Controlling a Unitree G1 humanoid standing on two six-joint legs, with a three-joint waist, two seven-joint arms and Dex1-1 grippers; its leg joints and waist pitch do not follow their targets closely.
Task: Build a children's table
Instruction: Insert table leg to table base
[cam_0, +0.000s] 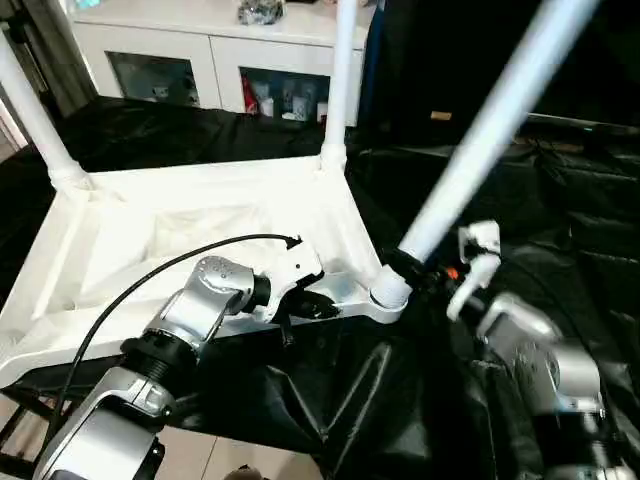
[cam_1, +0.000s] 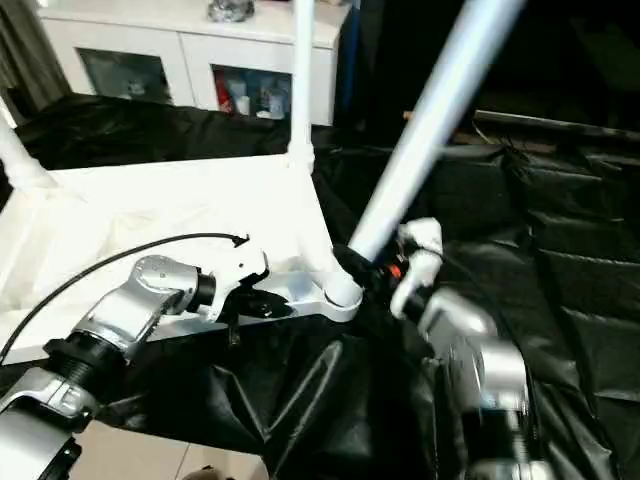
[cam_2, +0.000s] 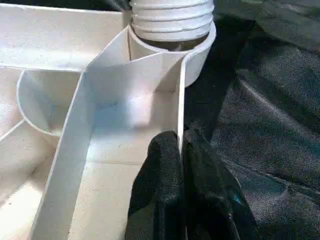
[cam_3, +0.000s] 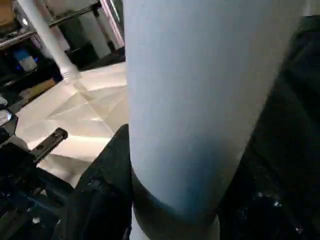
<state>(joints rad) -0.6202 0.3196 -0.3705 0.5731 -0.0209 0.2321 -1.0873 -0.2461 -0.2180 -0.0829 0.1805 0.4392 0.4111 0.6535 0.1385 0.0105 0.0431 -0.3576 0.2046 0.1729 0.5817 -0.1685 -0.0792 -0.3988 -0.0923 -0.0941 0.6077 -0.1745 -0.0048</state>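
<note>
The children's table tabletop (cam_0: 120, 215) lies upside down on the black-draped work table, ribs up. Two white legs (cam_0: 340, 80) (cam_0: 35, 115) stand upright in its far corner sockets. A third leg (cam_0: 480, 140) leans up and to the right out of the near right socket (cam_0: 388, 292), its threaded end (cam_2: 172, 20) sitting in the socket. My right gripper (cam_0: 410, 268) is shut on this leg (cam_3: 200, 100) just above the socket. My left gripper (cam_2: 181, 150) is shut on the tabletop's thin rim wall (cam_2: 181, 95), close to that same corner.
A white cabinet (cam_0: 200, 50) with glass doors stands behind the work table. Black cloth (cam_0: 560, 200) covers the table to the right and hangs over its front edge. A black cable (cam_0: 150, 275) arcs over my left forearm. Light floor (cam_0: 210, 455) shows below the front edge.
</note>
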